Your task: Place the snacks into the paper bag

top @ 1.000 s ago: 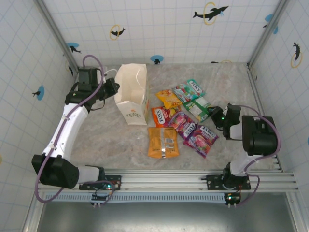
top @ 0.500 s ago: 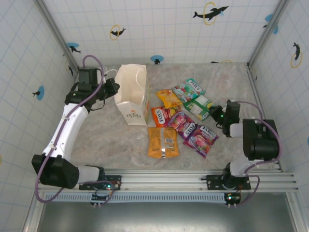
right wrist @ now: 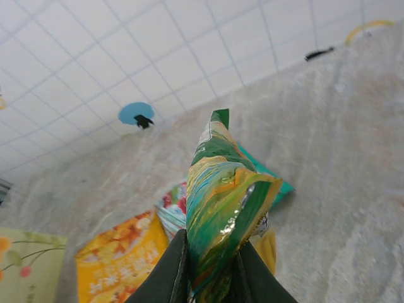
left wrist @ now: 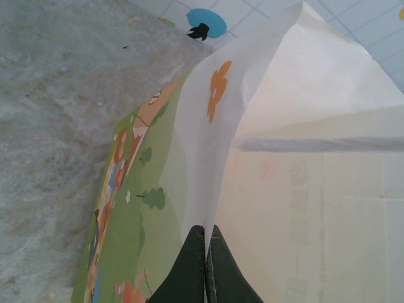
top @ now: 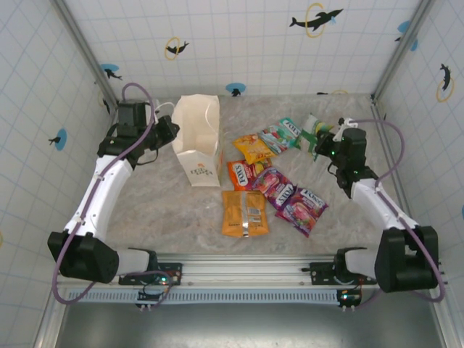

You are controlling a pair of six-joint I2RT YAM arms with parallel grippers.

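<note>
Holds the rim of the paper bag (top: pixel 197 145) in the left pincer (left wrist: pixel 206 237), pressed together on the paper, with the bag upright and open at the far left of the tabletop (top: pixel 159 206). Pinches the green-white packet (right wrist: pixel 221 183) in the right pincer (right wrist: pixel 211 246), raised above the tabletop at the far right, well apart from the bag. Shows six other snacks (top: pixel 244 212) lying flat between bag and right arm.

grey marbled tabletop (top: pixel 167 210), white tiled walls (top: pixel 239 43) with dolphin stickers (top: pixel 316 17).
</note>
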